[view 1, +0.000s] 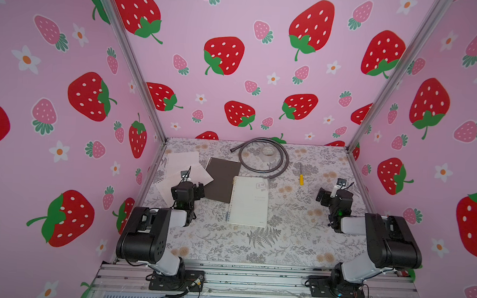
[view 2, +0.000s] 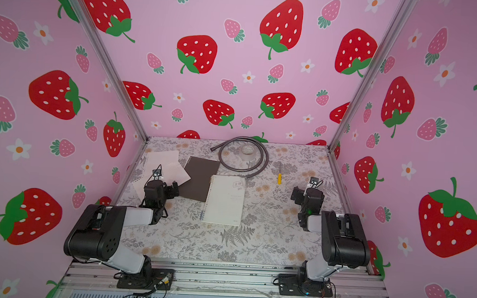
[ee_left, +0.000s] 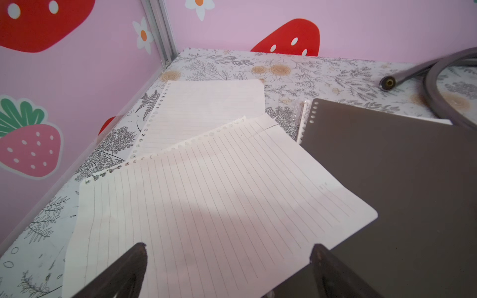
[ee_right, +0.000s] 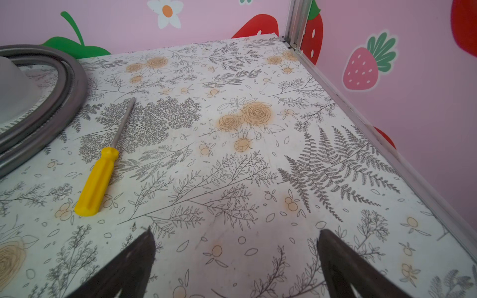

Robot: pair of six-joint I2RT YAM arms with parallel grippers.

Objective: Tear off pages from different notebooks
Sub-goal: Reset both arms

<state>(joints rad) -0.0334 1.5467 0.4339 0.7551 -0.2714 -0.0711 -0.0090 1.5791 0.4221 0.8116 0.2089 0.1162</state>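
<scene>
1. Left gripper stands wide open and holds nothing; its fingers hang over the near page and the edge of the dark notebook
2. Right gripper is also spread wide and empty, over bare table on the right side, well apart from both notebooks
3. Two loose pages lie at the far left of the table, near the left wall. The far page is flat, with its punched holes toward that wall
4. The near page lies partly on the far page, turned at an angle, and one of its corners rests on the dark notebook's cover; a small tear shows near its hole edge in the left wrist view
5. The dark notebook is closed, just right of the pages, in both top views
6. The white notebook is closed too, near the table's middle, with its spiral on the left and a small label at its far right corner; it meets the dark notebook's near right corner
7. A grey hose is coiled at the back, around a tape roll; the hose touches the dark notebook's far corner
8. A yellow screwdriver lies between the hose and the right gripper, shaft pointing to the back
</scene>
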